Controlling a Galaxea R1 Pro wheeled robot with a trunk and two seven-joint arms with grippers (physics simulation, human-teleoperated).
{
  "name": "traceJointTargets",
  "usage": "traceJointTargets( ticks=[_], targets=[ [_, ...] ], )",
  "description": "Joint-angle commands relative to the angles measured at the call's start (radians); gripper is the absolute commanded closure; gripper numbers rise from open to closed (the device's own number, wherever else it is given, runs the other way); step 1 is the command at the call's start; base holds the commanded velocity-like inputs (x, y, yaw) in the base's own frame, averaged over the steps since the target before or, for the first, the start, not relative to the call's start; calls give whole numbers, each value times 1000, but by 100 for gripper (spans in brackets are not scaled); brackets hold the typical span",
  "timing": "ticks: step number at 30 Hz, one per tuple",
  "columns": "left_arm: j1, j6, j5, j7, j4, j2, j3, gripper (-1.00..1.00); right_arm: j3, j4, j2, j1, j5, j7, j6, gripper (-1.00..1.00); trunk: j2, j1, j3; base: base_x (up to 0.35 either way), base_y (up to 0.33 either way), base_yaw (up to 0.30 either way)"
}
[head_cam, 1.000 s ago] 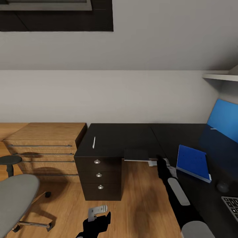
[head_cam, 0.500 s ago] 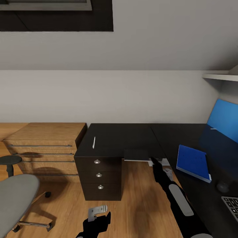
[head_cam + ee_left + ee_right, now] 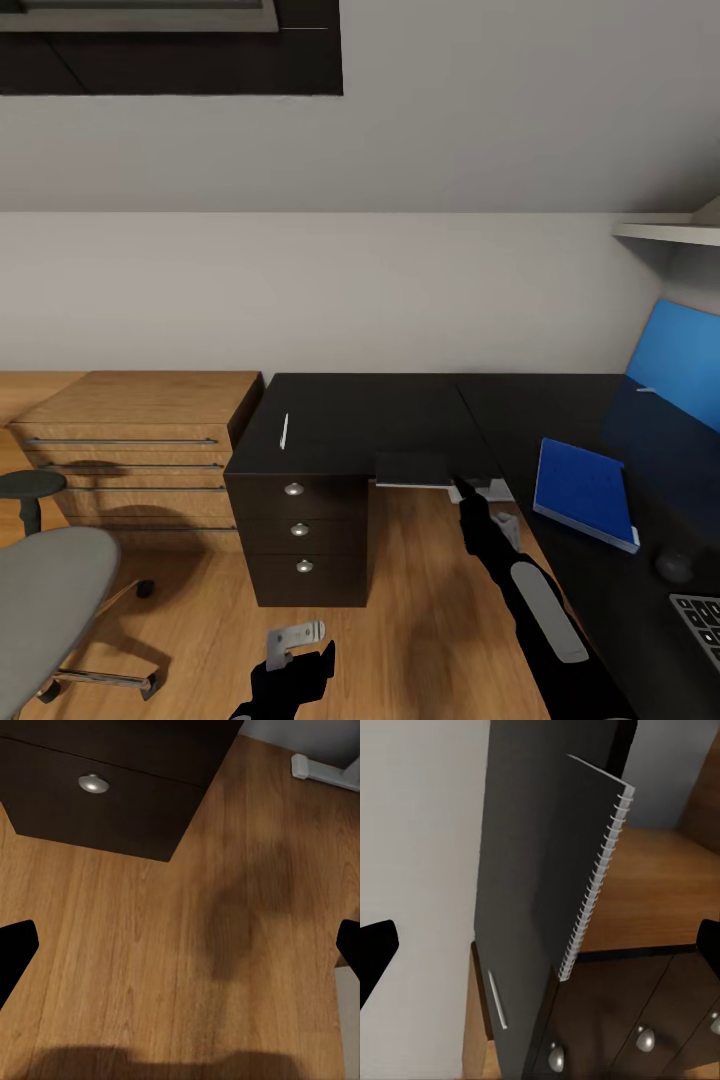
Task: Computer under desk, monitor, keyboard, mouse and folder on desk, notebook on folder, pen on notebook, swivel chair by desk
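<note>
The right gripper (image 3: 462, 487) is hovering with wide, empty jaws just beside the notebook (image 3: 412, 468) overhanging the tabletop (image 3: 400, 410) edge. The left gripper (image 3: 292, 640) is hanging open-jawed over the floor (image 3: 187, 945); the pen (image 3: 285, 430) is lying above the drawers.

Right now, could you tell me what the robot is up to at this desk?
The right gripper is open and reaching toward the dark spiral notebook overhanging the desk edge; nothing is gripped. The pen lies above the drawers, the blue folder beside the mouse. The left gripper hangs open over the floor.
</note>
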Motion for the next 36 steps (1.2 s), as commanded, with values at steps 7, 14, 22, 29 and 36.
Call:
traceJointTargets(
  ticks=[7,14,22,29,36],
  targets=[
    [-1,2,8,8,-2,0,-1,-100,-1,-8,0,0,-88,44,8,-100,-1,0,-1,0,0,0],
    [-1,2,8,8,-2,0,-1,-100,1,-8,2,0,-118,85,9,-100,-1,0,-1,0,0,0],
    [-1,2,9,8,-3,0,1,-100,2,-9,1,2,-121,91,11,-100,-1,0,-1,0,0,0],
    [-1,4,9,11,-5,-2,5,-100,1,-8,2,2,-122,87,8,-100,-36,19,-17,0,0,0],
    [-1,4,9,9,-5,-3,16,-100,-1,-8,0,2,-121,86,9,-100,-85,46,-35,0,0,87]
  ],
)
